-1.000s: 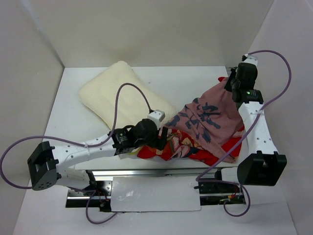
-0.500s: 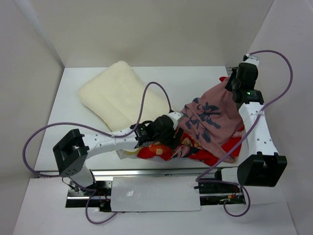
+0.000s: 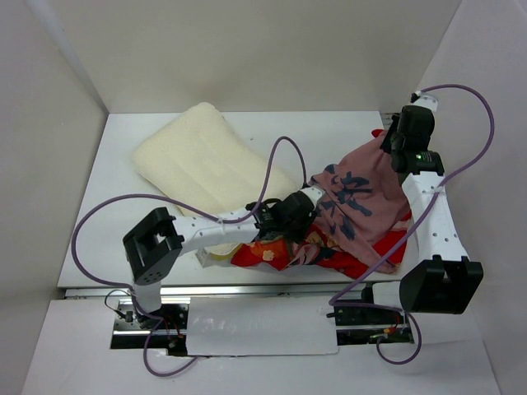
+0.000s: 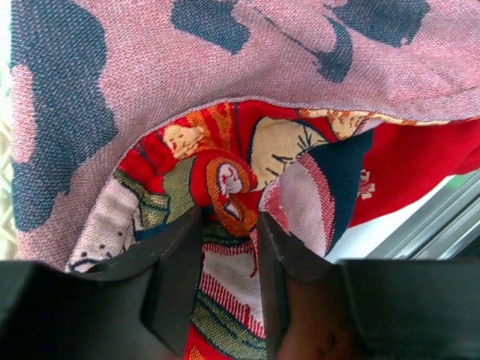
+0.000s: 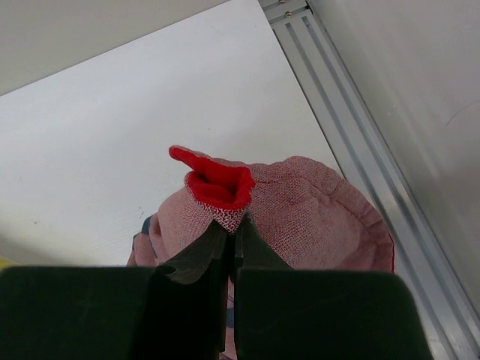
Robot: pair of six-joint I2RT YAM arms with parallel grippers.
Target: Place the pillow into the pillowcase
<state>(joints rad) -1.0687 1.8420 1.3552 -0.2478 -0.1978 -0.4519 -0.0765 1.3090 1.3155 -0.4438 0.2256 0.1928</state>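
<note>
- White tabletop (image 3: 329, 136) with plain pale walls around it, seen from above: a thick cream-white plush pillow (image 3: 202, 164) lies flat on the left half, towards the back, with the left arm crossing its near corner.
- On the right half sits a large red fabric pillowcase (image 3: 354, 202), heaped up. Its dull pink face with dark calligraphy marks is uppermost, and red patterned folds spill towards the near edge.
- From the same view, the left gripper (image 3: 303, 222) is pushed into the near-left folds of the cloth. The right gripper (image 3: 394, 144) holds the far-right corner raised, so the fabric slopes up to it like a tent.
- From the left wrist, the left gripper (image 4: 229, 225) has its fingers set narrow, open over a bunched fold of the pillowcase (image 4: 225, 187). The pink face arches over it.
- From the right wrist, the right gripper (image 5: 231, 236) has its fingers pressed together on the pink hem of the pillowcase (image 5: 307, 202). Red lining pokes out above the tips. The cloth hangs over the table (image 5: 112, 112), near a grey metal rail (image 5: 337, 97).
</note>
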